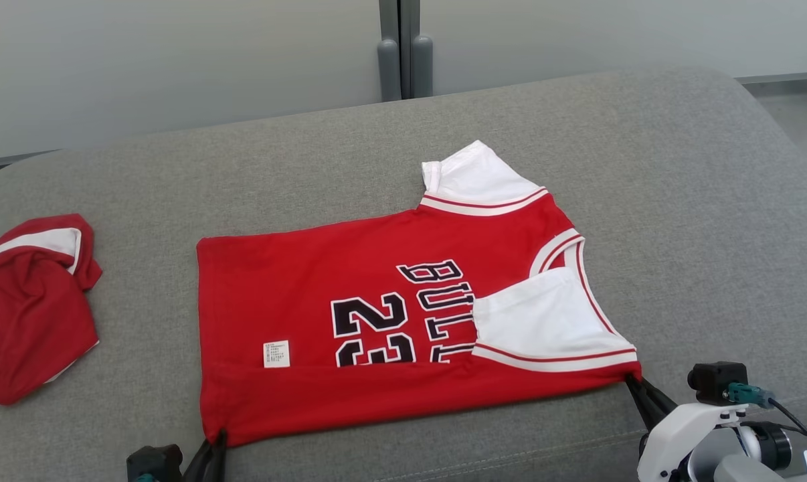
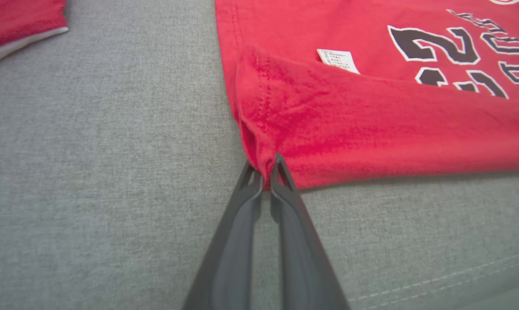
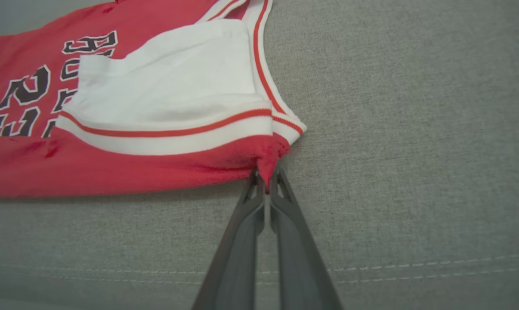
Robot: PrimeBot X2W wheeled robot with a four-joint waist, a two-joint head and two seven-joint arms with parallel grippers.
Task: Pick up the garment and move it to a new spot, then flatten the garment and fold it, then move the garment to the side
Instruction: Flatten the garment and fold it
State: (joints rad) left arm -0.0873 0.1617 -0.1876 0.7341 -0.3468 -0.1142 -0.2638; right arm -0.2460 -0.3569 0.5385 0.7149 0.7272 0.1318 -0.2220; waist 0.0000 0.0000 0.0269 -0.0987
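Note:
The garment [image 1: 350, 288] is a red jersey with white sleeves and black lettering, spread on the grey cushion with its near long edge folded up over the front. My left gripper [image 1: 215, 442] is shut on the near-left hem corner; the left wrist view has the dark fingertips [image 2: 266, 174] pinching red cloth [image 2: 371, 125]. My right gripper [image 1: 634, 383] is shut on the near-right corner by the folded white sleeve [image 1: 544, 321]; in the right wrist view the tips [image 3: 266, 181] clamp a red tuft of the garment [image 3: 113, 168].
A second red garment [image 1: 32, 301] lies crumpled at the cushion's left end. The grey cushion [image 1: 711, 221] has bare fabric to the right and behind the jersey. A stitched seam [image 3: 414, 267] runs along the near edge. A pale wall stands behind.

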